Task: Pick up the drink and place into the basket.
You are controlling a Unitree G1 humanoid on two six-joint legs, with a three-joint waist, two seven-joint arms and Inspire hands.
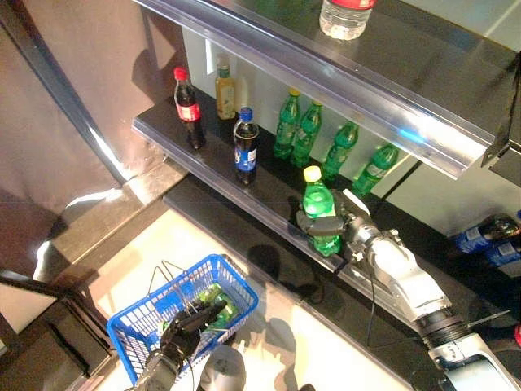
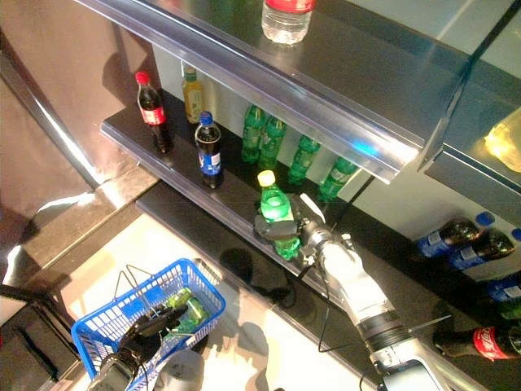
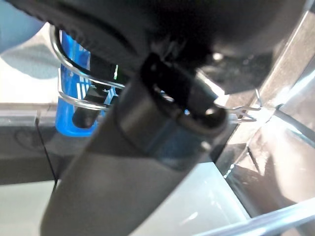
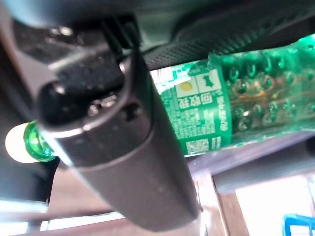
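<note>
One green yellow-capped drink [image 1: 320, 210] stands upright, gripped by the right hand [image 1: 346, 228].

Cola bottles [image 1: 188, 107] and green bottles [image 1: 308, 134] on shelf [image 1: 269, 195]

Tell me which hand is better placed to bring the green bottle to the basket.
The right hand: its fingers already wrap the green bottle at the shelf edge. The left hand is occupied, gripping the blue basket by its handle below.
</note>
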